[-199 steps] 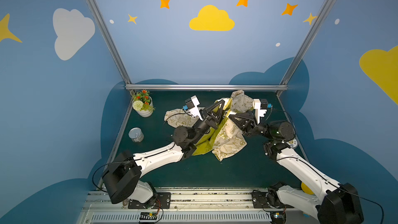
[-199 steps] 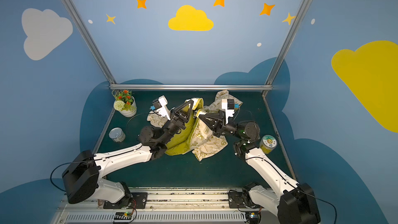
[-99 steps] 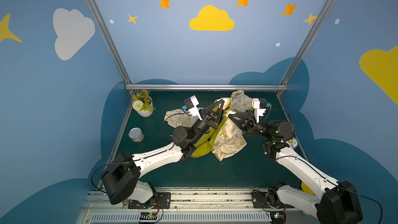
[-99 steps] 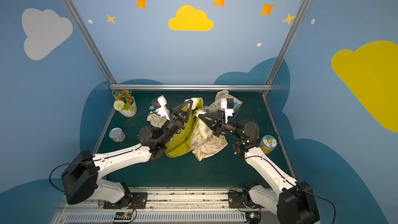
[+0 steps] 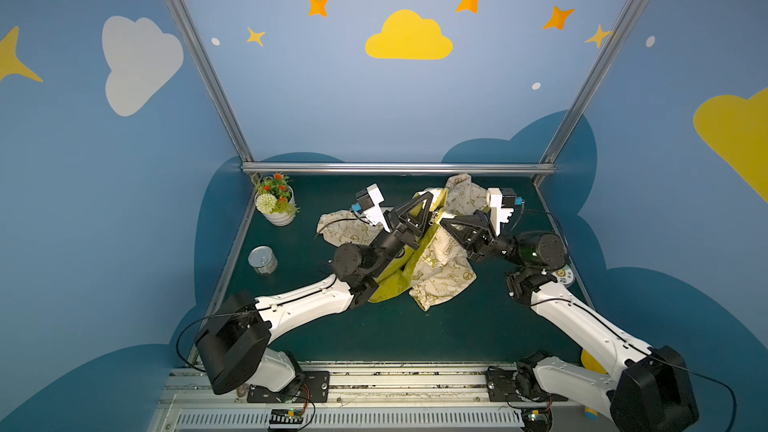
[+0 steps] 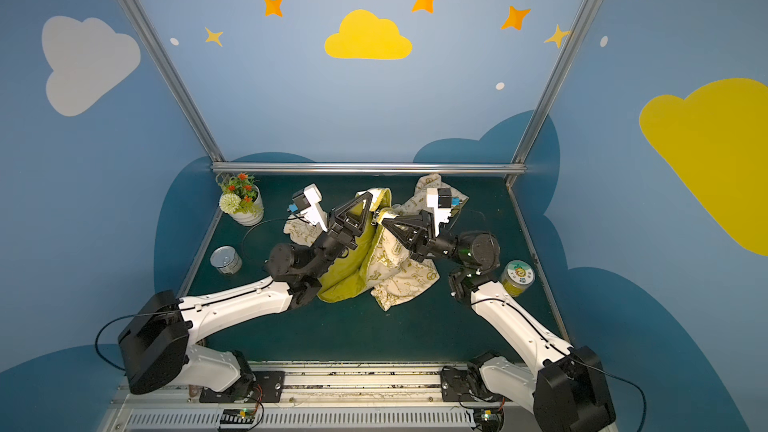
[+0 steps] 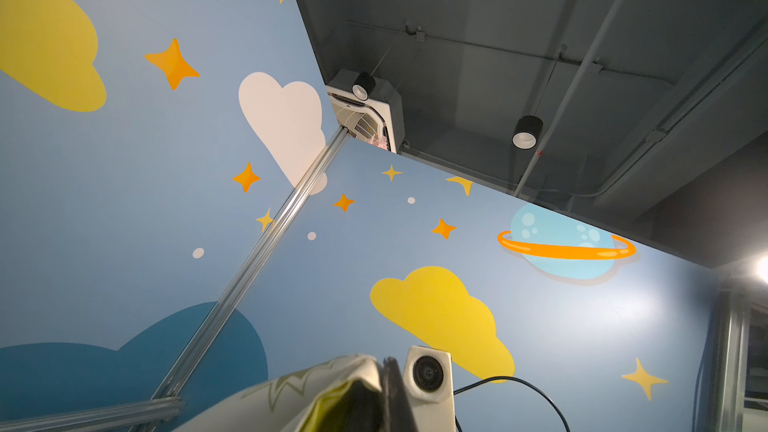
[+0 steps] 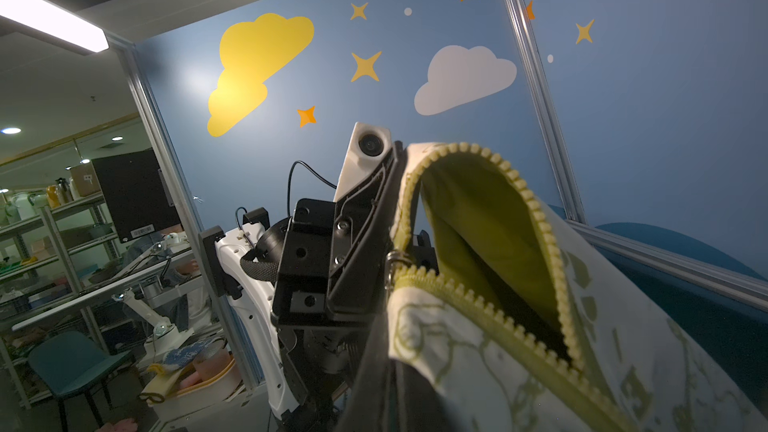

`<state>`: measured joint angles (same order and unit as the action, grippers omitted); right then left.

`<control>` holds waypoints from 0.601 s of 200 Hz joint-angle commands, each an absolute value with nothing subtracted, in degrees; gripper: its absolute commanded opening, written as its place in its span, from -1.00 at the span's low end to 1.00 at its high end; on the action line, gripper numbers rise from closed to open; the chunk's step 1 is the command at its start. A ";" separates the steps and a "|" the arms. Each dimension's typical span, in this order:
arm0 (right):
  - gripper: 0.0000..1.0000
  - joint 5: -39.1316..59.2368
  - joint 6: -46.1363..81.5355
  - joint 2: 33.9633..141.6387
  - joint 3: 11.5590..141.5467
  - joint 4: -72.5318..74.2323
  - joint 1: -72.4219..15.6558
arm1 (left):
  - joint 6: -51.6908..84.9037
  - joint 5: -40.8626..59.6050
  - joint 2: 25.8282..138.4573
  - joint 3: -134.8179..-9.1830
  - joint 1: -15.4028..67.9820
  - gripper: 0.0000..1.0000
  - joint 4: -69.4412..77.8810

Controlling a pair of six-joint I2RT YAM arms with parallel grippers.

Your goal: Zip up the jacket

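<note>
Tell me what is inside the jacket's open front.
Inside the jacket, only yellow-green lining shows between the unjoined zipper teeth. Deeper in, the folds are dark and covered by fabric, so anything there cannot be seen.

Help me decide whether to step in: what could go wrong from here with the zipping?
1. The two tooth rows bow apart around the yellow-green lining near the slider; pulling now may jam it or snag the lining.
2. The left gripper and right gripper, both shut on the jacket, seem to pinch only its edges; the hanging fabric could slip out.
</note>
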<state>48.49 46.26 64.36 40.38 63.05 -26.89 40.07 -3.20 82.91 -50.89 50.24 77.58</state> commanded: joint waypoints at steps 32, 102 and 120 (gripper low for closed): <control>-1.00 48.00 47.02 64.86 43.32 67.04 -27.33 | 39.35 -2.37 81.68 -52.41 50.27 -0.95 80.05; -1.00 47.18 47.72 65.30 43.86 68.14 -27.42 | 39.12 -2.52 81.31 -51.96 50.27 -0.95 80.07; -1.00 46.59 47.94 65.60 43.70 69.01 -27.51 | 39.07 -2.88 81.04 -51.86 50.27 -0.95 80.05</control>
